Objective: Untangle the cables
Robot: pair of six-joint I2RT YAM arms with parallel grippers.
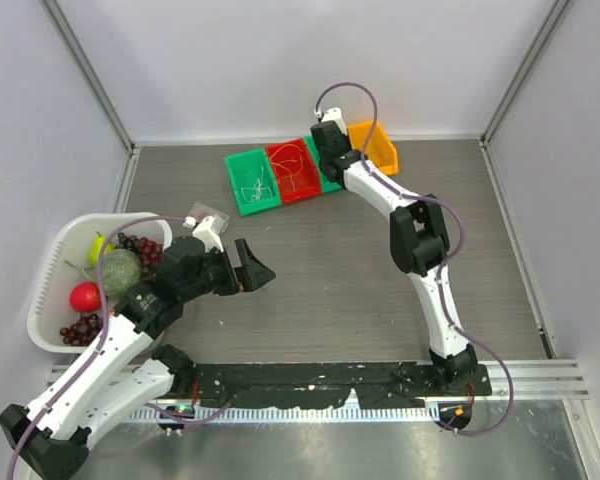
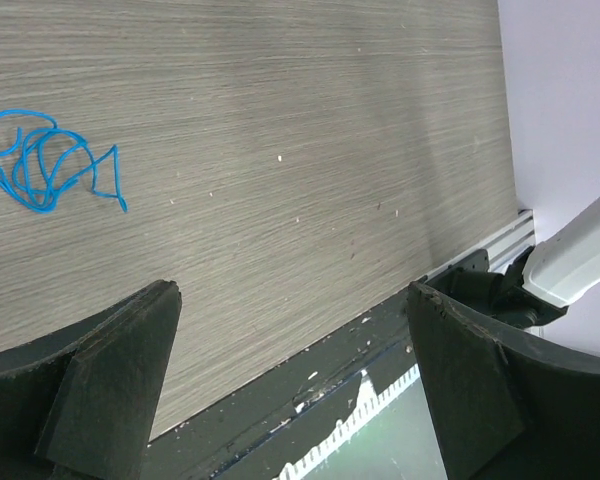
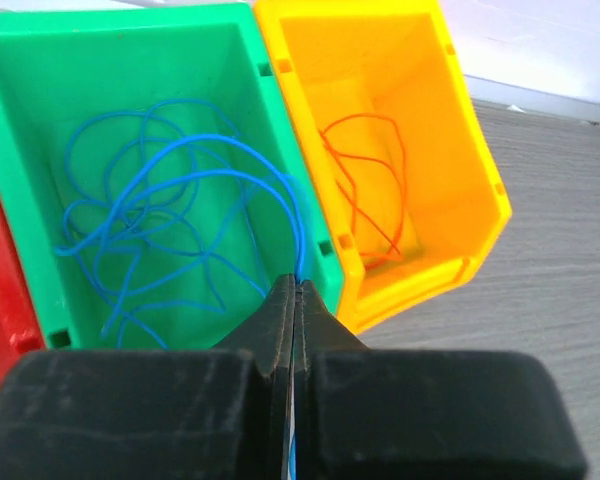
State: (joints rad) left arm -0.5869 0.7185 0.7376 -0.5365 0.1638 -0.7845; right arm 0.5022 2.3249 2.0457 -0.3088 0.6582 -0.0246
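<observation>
The right gripper [image 3: 295, 285] hangs over the far green bin [image 3: 20, 150], its jaws closed on a strand of the blue cable [image 3: 180, 150] coiled inside. Just right of it, an orange cable [image 3: 365, 180] lies in the yellow bin [image 3: 460, 150]. The left gripper [image 2: 292, 295], jaws wide open, hovers over the tabletop [image 2: 280, 120], where a small blue tangle [image 2: 45, 165] lies apart from it.
</observation>
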